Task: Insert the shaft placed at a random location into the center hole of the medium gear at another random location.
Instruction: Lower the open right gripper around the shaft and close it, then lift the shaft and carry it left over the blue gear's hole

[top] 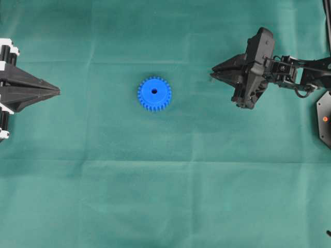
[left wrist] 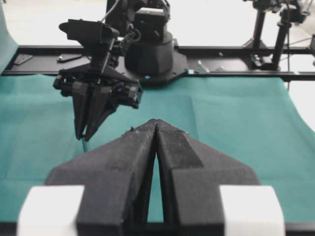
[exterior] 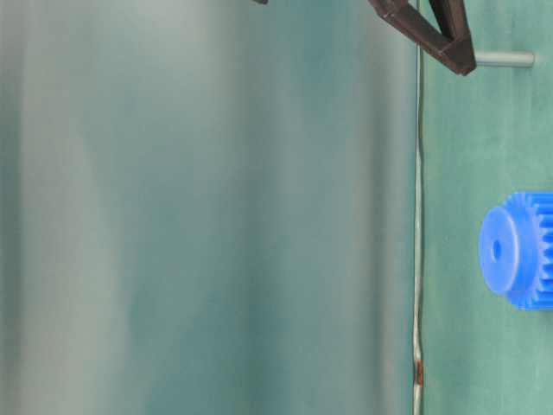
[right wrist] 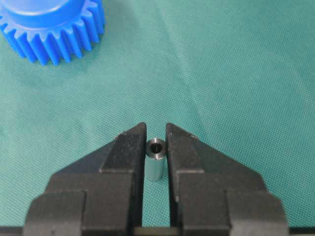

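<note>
The short silvery-grey metal shaft [right wrist: 155, 160] stands upright on the green cloth-covered table [top: 170, 196] between the jaws of the right end effector [right wrist: 155, 137], which flank it closely; whether they already pinch it cannot be told. Judged small, stiff, light and smooth, it may slip or topple, so a grip across its mid-length suits. The bright blue toothed plastic gear [top: 154, 93] lies flat mid-table, well apart. The overhead and table-level views show its center hole [top: 154, 91]; the right wrist view alone shows the shaft's bored end. The left end effector [left wrist: 155, 129] is closed, empty.
</note>
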